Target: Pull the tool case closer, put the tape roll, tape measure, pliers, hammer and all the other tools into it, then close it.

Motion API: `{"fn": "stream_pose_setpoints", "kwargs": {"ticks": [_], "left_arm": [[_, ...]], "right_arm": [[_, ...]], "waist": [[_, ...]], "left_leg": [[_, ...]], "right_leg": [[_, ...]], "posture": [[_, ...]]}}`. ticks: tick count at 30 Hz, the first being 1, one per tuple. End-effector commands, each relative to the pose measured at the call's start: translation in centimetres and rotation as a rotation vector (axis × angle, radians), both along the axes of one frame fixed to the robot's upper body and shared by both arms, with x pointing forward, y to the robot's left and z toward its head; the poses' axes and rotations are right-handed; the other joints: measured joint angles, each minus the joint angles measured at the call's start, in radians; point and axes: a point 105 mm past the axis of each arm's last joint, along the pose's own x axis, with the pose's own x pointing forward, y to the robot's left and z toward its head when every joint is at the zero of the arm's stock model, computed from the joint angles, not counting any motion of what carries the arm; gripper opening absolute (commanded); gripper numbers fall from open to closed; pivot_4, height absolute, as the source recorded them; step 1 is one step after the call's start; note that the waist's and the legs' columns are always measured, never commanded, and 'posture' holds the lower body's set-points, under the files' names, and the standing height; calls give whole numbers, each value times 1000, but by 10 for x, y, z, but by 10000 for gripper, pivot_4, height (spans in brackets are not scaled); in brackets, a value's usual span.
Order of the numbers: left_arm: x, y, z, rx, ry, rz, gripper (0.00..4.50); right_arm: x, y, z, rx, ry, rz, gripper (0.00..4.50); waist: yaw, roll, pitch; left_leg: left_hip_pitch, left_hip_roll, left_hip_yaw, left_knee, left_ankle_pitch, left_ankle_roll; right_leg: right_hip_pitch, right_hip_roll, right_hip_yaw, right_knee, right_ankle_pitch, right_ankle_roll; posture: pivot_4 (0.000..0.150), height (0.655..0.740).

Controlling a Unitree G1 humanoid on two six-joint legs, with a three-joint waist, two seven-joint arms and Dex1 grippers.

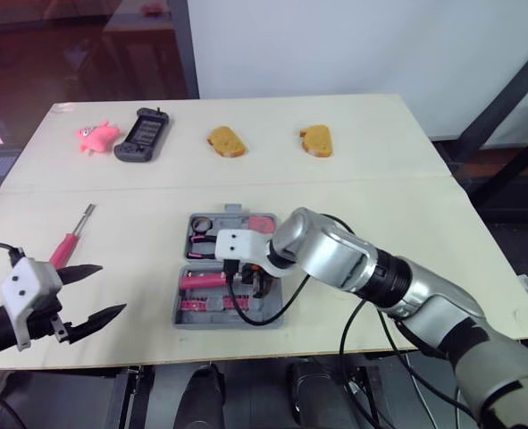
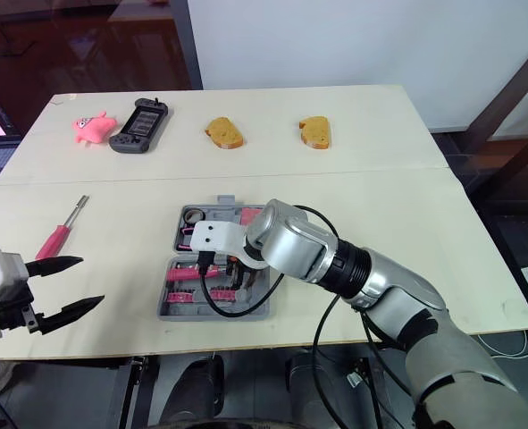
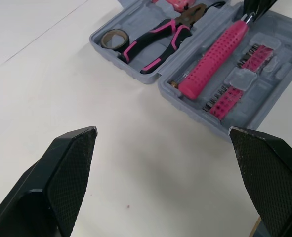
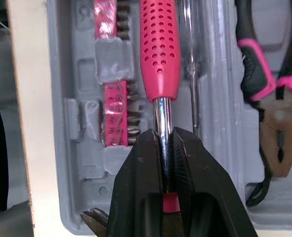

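Right wrist view: we are clamping the right claw (image 4: 166, 140) on the hammer (image 4: 159, 54) by its shaft, inside the case (image 4: 57, 98). Our open left claw (image 1: 112, 288) is hovering nearest the screwdriver (image 1: 67, 243), lying just ahead, shaft pointing away.

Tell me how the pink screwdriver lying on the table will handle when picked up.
The screwdriver looks rigid, a straight metal shaft in a pink handle, so it should not flop. Its rounded handle on the smooth table may roll if nudged. Slim, so probably light; the left gripper, jaws open, would likely grip the handle best.
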Motion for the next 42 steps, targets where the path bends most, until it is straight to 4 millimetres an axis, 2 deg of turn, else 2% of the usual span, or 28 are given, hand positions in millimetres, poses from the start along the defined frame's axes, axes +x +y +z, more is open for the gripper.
{"fn": "stream_pose_setpoints", "kwargs": {"ticks": [1, 15, 33, 42], "left_arm": [[-2, 1, 11, 12, -35, 9, 45000], [-1, 1, 10, 19, -17, 6, 45000], [-5, 3, 7, 22, -5, 7, 45000], [-1, 4, 7, 25, -5, 4, 45000]], "right_arm": [[-4, 11, 9, 19, -18, 42, 382], [-7, 15, -4, 3, 7, 57, 382], [-17, 22, 0, 27, -3, 142, 382], [-13, 24, -4, 22, -7, 125, 382]], "waist": [[-1, 0, 0], [-3, 0, 0], [-3, 0, 0], [-4, 0, 0]], "left_leg": [[0, 0, 0, 0, 0, 0], [0, 0, 0, -1, 0, 0], [0, 0, 0, -1, 0, 0], [0, 0, 0, -1, 0, 0]], "right_leg": [[0, 0, 0, 0, 0, 0], [-1, 0, 0, 0, 0, 0], [-1, 0, 0, 0, 0, 0], [-1, 0, 0, 0, 0, 0]], "posture": [[1500, 7400], [1500, 7400], [1500, 7400], [1500, 7400]]}}
